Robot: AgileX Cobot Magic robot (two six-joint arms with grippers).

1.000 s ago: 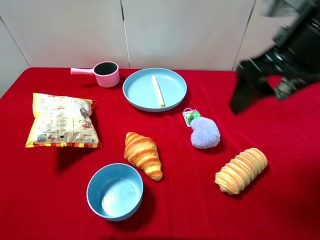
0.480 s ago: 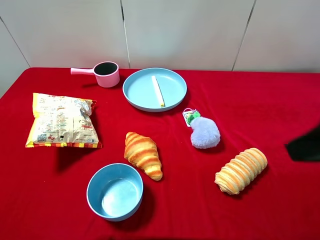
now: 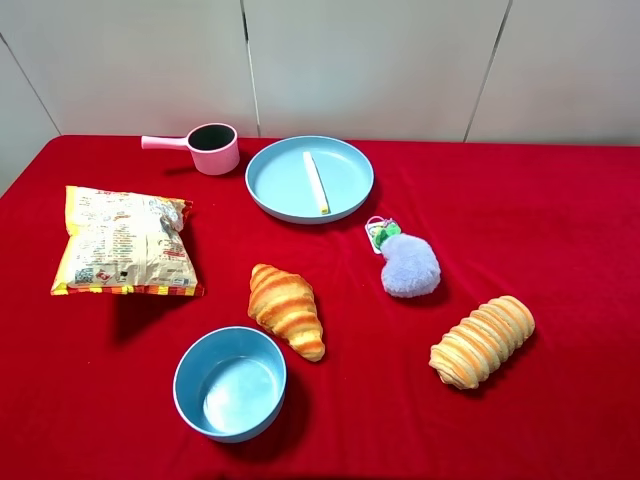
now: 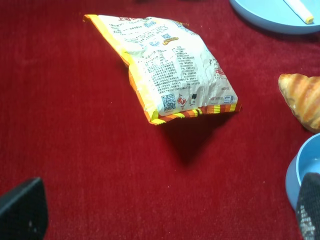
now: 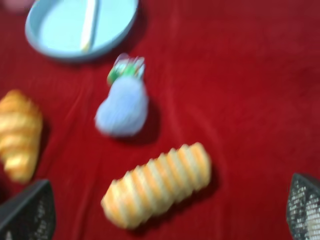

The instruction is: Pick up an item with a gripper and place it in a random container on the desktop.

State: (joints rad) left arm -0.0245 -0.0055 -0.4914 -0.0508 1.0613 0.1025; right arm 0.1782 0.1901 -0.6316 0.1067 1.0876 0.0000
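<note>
The cream-white stick (image 3: pixel 316 182) with a yellow-orange tip lies inside the wide light-blue plate (image 3: pixel 275 185) at the back middle of the red desktop (image 3: pixel 560 220). Neither gripper shows in the exterior high view. In the left wrist view my left gripper (image 4: pixel 165 210) is open and empty above the red cloth near the snack bag; the stick (image 4: pixel 300 9) and plate (image 4: pixel 260 12) show far off. In the blurred right wrist view my right gripper (image 5: pixel 165 212) is open and empty, near the striped bread roll; the stick (image 5: pixel 90 25) rests in the plate (image 5: pixel 55 30).
A pink handled cup (image 3: pixel 212 148) stands left of the plate. A snack bag (image 3: pixel 122 240) lies at the left. A croissant (image 3: pixel 288 308), a deeper blue bowl (image 3: pixel 230 382), a purple pompom (image 3: pixel 409 264) and a striped bread roll (image 3: pixel 482 341) lie in front.
My right arm moved from the upper right down along the right edge and out of the exterior high view. The stick and the other objects have not moved.
</note>
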